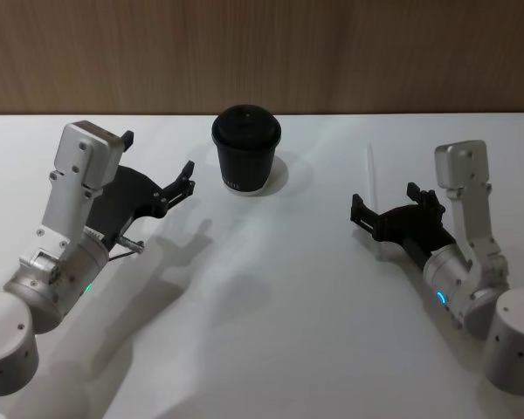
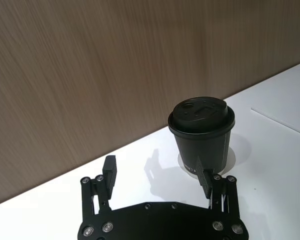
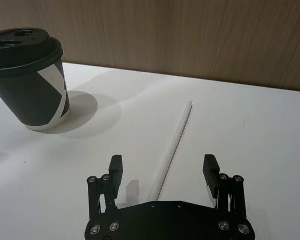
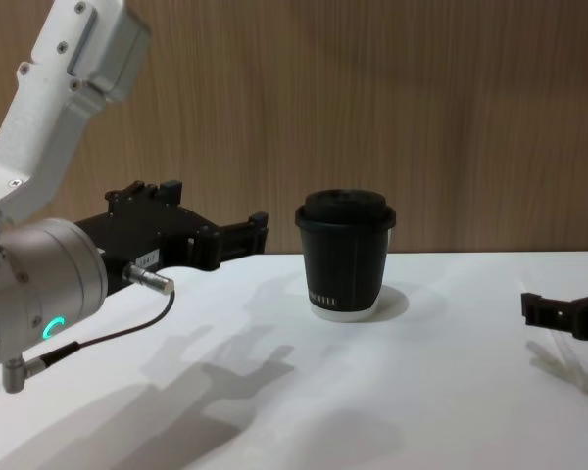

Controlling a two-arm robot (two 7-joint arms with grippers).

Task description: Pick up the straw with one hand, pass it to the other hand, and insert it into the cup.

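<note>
Straw (image 3: 173, 142) lies between spread fingers (image 3: 210, 169) of right pincer (image 3: 163, 163); left pincer (image 2: 158, 171) near cup (image 2: 201, 140)

White table (image 1: 271, 349) (softly shadowed), wood-grain wall (image 1: 332, 52)

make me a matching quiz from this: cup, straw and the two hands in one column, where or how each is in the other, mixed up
Things:
1. cup
2. straw
3. left hand
4. right hand

States:
a. lying flat on the table
b. open, one finger on either side of the straw
c. standing upright
d. open, raised off the table to the cup's left

Pairs: 1-c, 2-a, 3-d, 4-b
</note>
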